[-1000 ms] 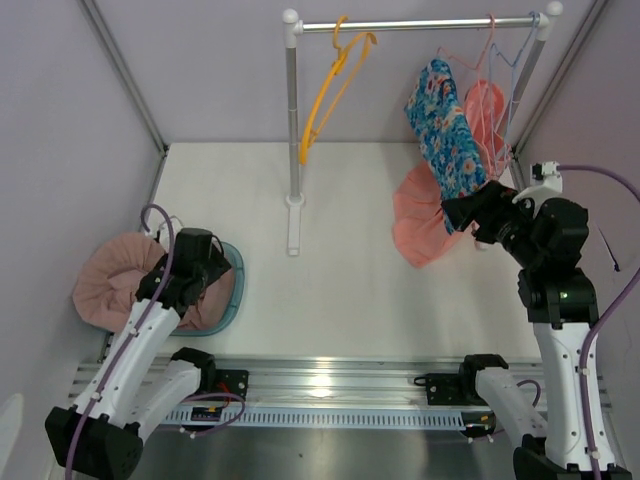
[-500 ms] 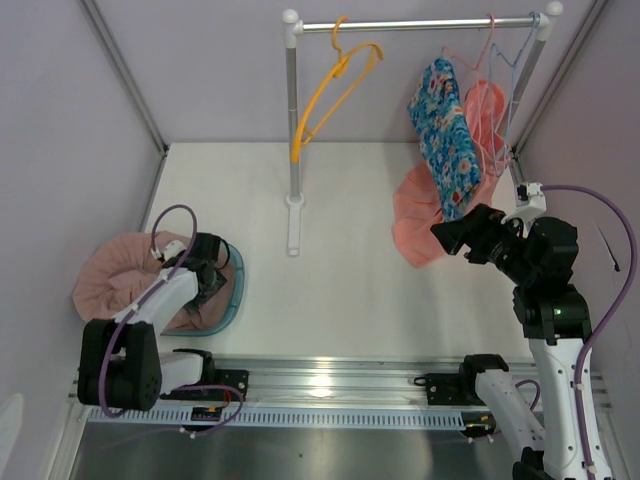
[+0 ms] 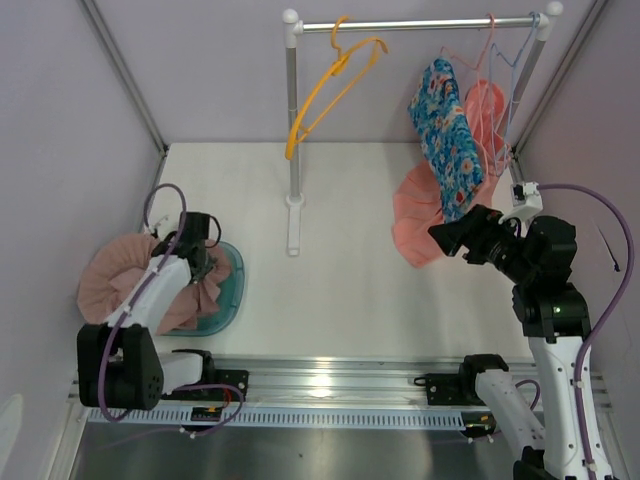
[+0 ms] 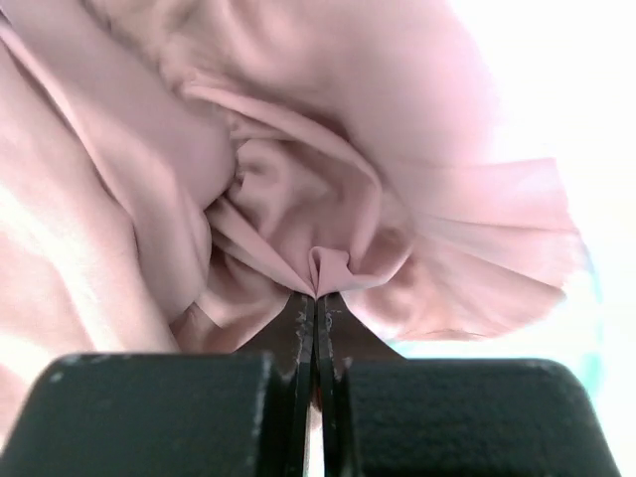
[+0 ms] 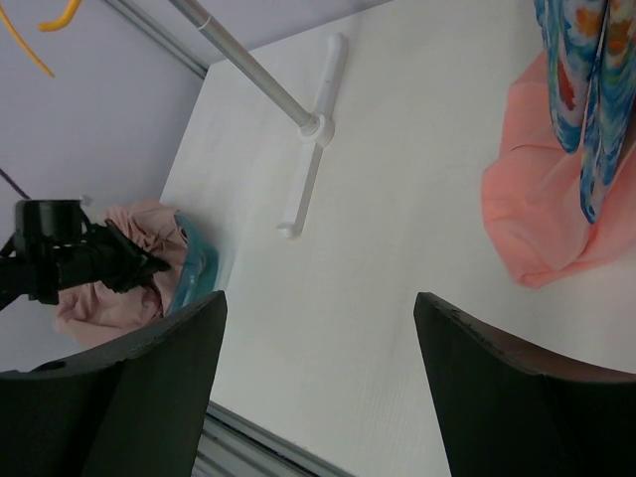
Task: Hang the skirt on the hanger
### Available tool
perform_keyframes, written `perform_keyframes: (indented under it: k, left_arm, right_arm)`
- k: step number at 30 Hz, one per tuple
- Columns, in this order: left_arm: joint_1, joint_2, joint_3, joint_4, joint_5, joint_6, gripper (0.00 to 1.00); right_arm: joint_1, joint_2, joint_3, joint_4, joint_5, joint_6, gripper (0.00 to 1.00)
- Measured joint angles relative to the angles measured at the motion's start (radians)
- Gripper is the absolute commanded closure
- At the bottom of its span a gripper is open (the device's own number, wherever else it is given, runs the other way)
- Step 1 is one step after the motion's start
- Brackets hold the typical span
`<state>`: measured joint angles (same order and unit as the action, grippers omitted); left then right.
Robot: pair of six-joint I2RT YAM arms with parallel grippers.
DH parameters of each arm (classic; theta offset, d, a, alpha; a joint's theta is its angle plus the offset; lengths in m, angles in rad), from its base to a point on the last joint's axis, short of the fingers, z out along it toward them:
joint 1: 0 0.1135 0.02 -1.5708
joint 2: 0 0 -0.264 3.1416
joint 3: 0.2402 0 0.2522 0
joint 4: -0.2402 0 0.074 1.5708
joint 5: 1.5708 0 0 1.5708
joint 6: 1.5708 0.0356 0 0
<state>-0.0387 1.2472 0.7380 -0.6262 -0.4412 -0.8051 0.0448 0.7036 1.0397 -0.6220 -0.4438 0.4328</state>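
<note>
Left pincer clamped shut on a fold of the pink skirt, draped over the teal basin — right pincer spread wide above the counter.

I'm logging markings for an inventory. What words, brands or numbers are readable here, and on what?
No readable text in any view.
Small dark plate on the front rail: too small to read.
Pink skirt, floral skirt, orange hanger: no lettering seen.
</note>
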Motion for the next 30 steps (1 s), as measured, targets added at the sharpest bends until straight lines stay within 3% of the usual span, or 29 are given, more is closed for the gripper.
perform_keyframes:
  k: [7, 11, 15, 21, 30]
  left_arm:
    - [-0.003, -0.249, 0.221, -0.073, 0.002, 0.095, 1.00]
    - [-0.043, -0.304, 0.365, -0.106, -0.002, 0.152, 1.00]
    - [-0.180, -0.291, 0.532, -0.148, -0.053, 0.198, 1.00]
    - [-0.493, -0.220, 0.783, -0.206, -0.215, 0.241, 1.00]
    - [-0.746, -0.166, 0.979, -0.225, -0.378, 0.356, 1.00]
  right_arm:
    - [0.019, 0.050, 0.022, 0.007, -0.002, 0.000, 0.18]
    - [0.039, 0.084, 0.043, 0.013, 0.002, 0.000, 0.18]
    - [0.059, 0.107, 0.065, 0.012, 0.015, -0.001, 0.18]
    - [0.078, 0.138, 0.114, 0.013, 0.040, -0.009, 0.18]
    - [0.101, 0.171, 0.151, 0.012, 0.073, -0.023, 0.18]
